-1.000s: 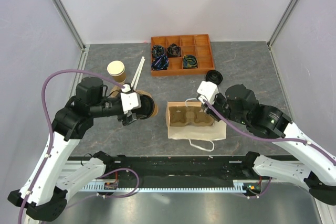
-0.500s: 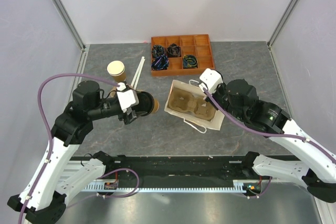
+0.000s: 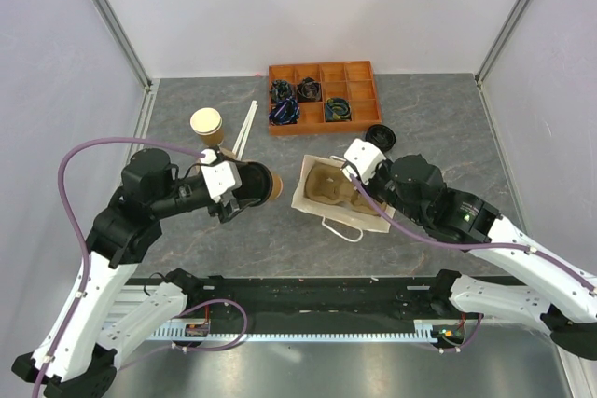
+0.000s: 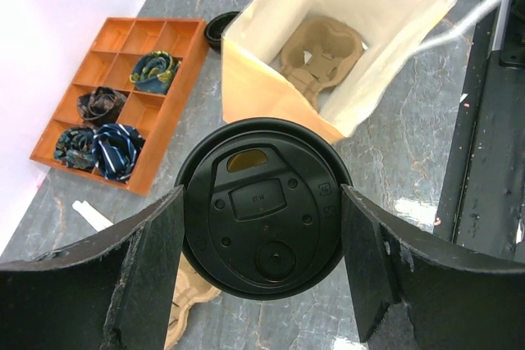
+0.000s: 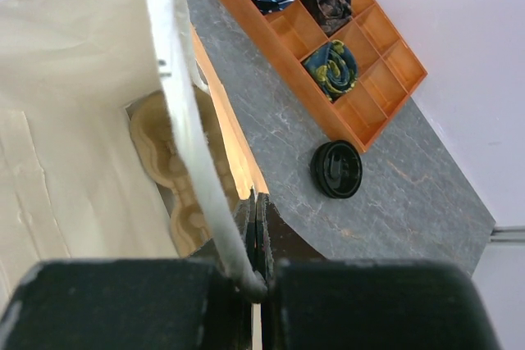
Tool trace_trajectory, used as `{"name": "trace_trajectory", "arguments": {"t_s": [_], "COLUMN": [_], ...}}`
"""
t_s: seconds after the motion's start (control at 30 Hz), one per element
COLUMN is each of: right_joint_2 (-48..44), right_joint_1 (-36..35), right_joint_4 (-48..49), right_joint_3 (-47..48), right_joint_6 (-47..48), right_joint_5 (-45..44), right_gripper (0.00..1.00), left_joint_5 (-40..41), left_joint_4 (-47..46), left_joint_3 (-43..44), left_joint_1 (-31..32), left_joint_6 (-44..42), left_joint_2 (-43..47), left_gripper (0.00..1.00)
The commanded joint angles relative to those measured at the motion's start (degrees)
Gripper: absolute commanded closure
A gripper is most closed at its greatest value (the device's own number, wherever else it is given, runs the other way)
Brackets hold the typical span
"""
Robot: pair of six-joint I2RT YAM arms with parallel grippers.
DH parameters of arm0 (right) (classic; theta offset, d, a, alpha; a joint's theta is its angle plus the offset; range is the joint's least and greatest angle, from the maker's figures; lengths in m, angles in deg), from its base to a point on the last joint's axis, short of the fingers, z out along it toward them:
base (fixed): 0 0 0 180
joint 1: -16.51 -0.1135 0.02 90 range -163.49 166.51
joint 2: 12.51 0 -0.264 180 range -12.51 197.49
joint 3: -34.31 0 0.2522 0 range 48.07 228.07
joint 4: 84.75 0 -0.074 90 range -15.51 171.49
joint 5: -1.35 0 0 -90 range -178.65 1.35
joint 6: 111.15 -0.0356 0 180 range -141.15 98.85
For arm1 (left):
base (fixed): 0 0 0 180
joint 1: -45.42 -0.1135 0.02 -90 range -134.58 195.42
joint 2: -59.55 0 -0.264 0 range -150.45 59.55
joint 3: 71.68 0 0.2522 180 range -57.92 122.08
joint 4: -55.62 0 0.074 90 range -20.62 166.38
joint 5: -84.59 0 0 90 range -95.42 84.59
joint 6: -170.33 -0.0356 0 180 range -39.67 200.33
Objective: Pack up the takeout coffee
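At 9 o'clock of the table (image 3: 438, 118), seen from above, your left gripper (image 3: 244, 189) has the takeout coffee (image 4: 262, 211) held on its side. Its fingers (image 4: 143, 272) are spread wide and press on opposite edges of the black lid. The lid faces back toward the wrist camera, and the brown cup body points away toward 3 o'clock.

Just off the cup at 3 o'clock is the white paper bag (image 4: 406, 14).
- Its mouth gapes open.
- A moulded cardboard carrier (image 4: 320, 59) sits inside, both cup wells showing.
- One white cord handle trails off the bag's 6 o'clock side.
- Coffee and bag are near each other but not touching; the cup is outside the bag.

Your right gripper (image 5: 255, 219) sits at the bag's 1 o'clock corner. Its jaws are clenched tight on the thin paper rim, which runs straight down between the fingers in the wrist view.

Other items on the table:
- Orange compartment tray (image 3: 359, 76), at 12 o'clock of the bag against the far wall. Rolled dark fabric pieces fill several of its cells.
- Loose black lid (image 3: 381, 136), at 1 o'clock of the bag, flat on the table between bag and tray.
- Lidless tan cup (image 3: 207, 125), upright, at 11 o'clock of the held coffee.
- Pale sticks (image 3: 244, 130), lying just beside that cup at its 3 o'clock.

You can't tell from these views whether the bag's base rests flat on the table.
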Motion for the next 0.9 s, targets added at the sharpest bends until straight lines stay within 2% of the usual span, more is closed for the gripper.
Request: {"name": "trace_trajectory", "arguments": {"t_s": [0.0,0.4,0.5,0.7,0.87], "right_joint_2": [-0.48,1.28,1.81,2.51,2.68], "right_joint_1": [-1.46,-2.78,-2.86,-2.86,-2.86], "right_joint_4": [1.90,1.63,1.81,0.76,-0.13], "right_joint_3": [0.26,1.85,1.93,3.51,4.83], "right_joint_6": [-1.91,-2.89,-3.06,-4.29,-4.64], "right_joint_5": [-1.60,-1.07,-0.98,1.12,1.83], "right_gripper": [1.00,1.00,1.00,1.00,1.00], "left_joint_5": [-0.61,-7.64,-7.29,-0.53,8.17], "left_joint_4": [-2.43,-5.95,-6.74,-9.19,-13.24], "left_joint_3": [3.88,10.91,11.97,9.87,5.65], "left_joint_1": [0.20,2.39,5.73,17.24,26.55], "left_joint_6": [1.98,0.31,-0.65,-8.46,-13.57], "left_joint_2": [-0.56,-5.66,-6.63,-8.03,-8.30], "left_gripper": [0.57,0.58,0.58,0.59,0.61]}}
